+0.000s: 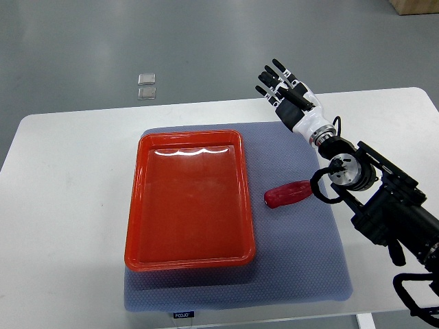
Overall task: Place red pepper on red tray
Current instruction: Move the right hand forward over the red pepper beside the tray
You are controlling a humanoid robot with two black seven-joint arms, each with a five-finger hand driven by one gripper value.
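Note:
A red pepper (287, 195) lies on its side on the blue-grey mat (302, 253), just right of the red tray (143, 205). The tray is empty and sits on the left half of the mat. My right hand (282, 87) is raised beyond the mat's far right corner, well above and behind the pepper, with its fingers spread and holding nothing. Its arm (384, 205) comes in from the right edge and passes close to the pepper's right end. The left arm is not in view.
The mat lies on a white table (62, 205). Two small clear squares (147, 86) lie on the grey floor beyond the table's far edge. A cardboard box corner (417, 5) shows at the top right.

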